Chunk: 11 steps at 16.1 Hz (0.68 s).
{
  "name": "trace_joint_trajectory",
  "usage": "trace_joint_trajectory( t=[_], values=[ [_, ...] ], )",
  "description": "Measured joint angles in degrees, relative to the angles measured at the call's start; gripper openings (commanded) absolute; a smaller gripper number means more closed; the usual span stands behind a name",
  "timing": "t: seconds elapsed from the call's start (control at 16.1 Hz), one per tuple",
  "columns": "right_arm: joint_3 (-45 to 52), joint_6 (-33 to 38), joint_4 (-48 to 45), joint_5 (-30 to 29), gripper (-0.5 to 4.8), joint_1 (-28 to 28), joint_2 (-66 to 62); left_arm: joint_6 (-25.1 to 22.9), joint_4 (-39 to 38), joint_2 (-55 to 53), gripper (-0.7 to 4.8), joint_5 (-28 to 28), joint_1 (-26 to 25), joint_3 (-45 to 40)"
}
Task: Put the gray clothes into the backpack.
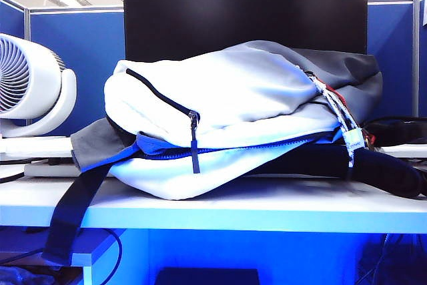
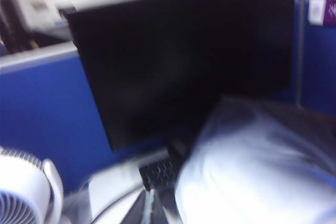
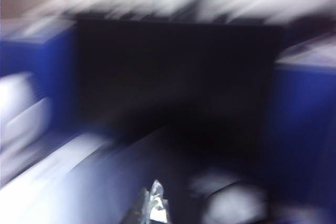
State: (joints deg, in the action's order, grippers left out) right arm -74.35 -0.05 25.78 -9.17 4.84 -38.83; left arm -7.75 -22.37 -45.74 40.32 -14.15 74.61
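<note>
Your backpack (image 1: 233,98) lies on its side on the white table (image 1: 280,211), with a black screen (image 1: 243,5) behind it and a white fan (image 1: 30,85) off to one side. A gray flap with a blue edge (image 1: 100,146) pokes out at the fan end of the bag; you cannot tell if that is the gray clothes or part of the bag. The blue-edged zipper (image 1: 233,148) looks nearly closed. In the outside view you see no arm at all. Both wrist views are blurry. The left hand (image 2: 152,211) and the right hand (image 3: 152,208) show only as thin tips, pressed together and holding nothing. If the bag stays zipped, the clothes cannot go in. The black strap (image 1: 77,211) hangs off the table and could catch an arm and drag the bag.
</note>
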Motion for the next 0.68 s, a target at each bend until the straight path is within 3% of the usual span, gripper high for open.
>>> trace_joint_trajectory(
  t=[0.06,0.19,0.37,0.5,0.68],
  values=[
    [0.48,1.29,-3.45,4.17,-0.05,-0.07,1.33,4.11,3.39,-0.55,-0.06,0.04,2.73,-0.63],
    [4.92,5.14,-10.12,4.44,-0.05,0.02,4.09,8.50,10.38,-0.28,-0.06,-0.72,10.45,-6.47],
    [17.75,7.61,-18.23,5.53,-0.04,0.00,12.59,9.40,12.79,6.05,-0.06,-10.58,20.26,-18.01],
    [27.19,9.51,-20.28,5.84,-0.05,0.00,20.57,9.68,14.75,14.05,-0.06,-16.15,20.74,-26.95],
    [38.62,9.86,-17.14,3.48,-0.05,0.00,31.93,12.15,17.25,26.29,-0.06,-18.05,20.85,-37.62]
  ],
)
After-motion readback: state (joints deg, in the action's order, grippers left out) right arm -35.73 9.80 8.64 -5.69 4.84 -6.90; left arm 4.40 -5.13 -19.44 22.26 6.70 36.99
